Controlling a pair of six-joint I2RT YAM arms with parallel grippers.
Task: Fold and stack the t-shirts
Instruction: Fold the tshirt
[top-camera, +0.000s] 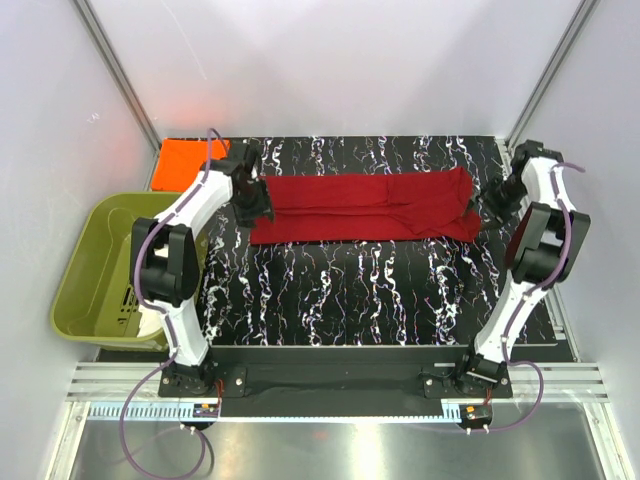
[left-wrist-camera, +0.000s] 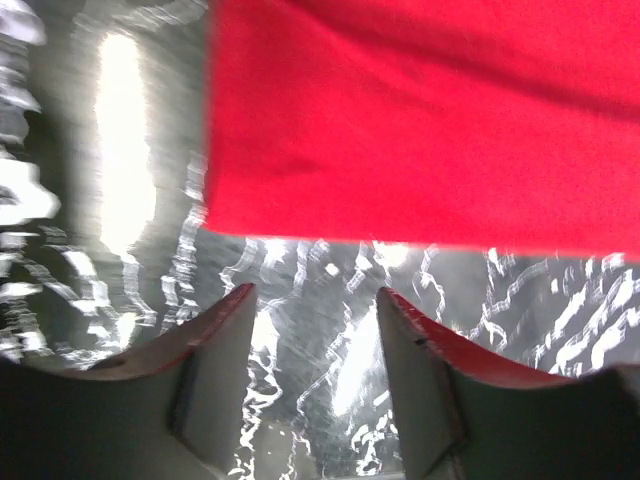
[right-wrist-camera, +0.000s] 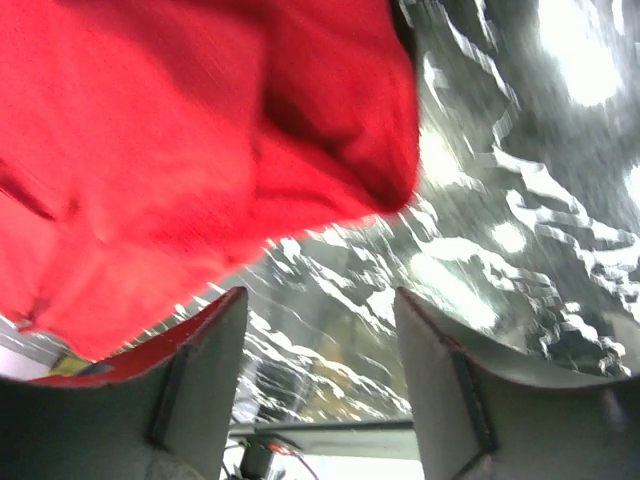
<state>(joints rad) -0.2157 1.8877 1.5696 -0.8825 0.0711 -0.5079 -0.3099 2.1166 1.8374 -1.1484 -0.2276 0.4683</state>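
1. Top view: the red t-shirt (top-camera: 365, 205) lies as a long folded band across the table (top-camera: 370, 300), from 10 to 2 o'clock of its centre. The orange t-shirt (top-camera: 190, 160) sits folded at the 10 o'clock corner, well apart from the red one. An olive tub (top-camera: 85, 290) stands off the table at 9 o'clock.
2. The left gripper (top-camera: 252, 210) is at the band's left end. In its wrist view the fingers are spread with only tabletop between them, and the red cloth is just ahead at 12 o'clock. It holds nothing.
3. The right gripper (top-camera: 487, 205) is at the band's right end. Its fingers are also spread and bare, with the red cloth at 11 o'clock.
4. Risk: the right end looks bunched and lumpy, not flat. A crosswise fold made from here would likely trap that lump and come out crooked.
5. Risk: the band is layered. A shallow pinch could catch only the top layer, and lifting it would peel the fold open.
6. Risk: both grippers sit very near the cloth. A finger dragging an edge while pulling away could skew the band.
7. Risk: the orange t-shirt lies close by the left arm and the tub. A wide swing there could knock it off its spot.
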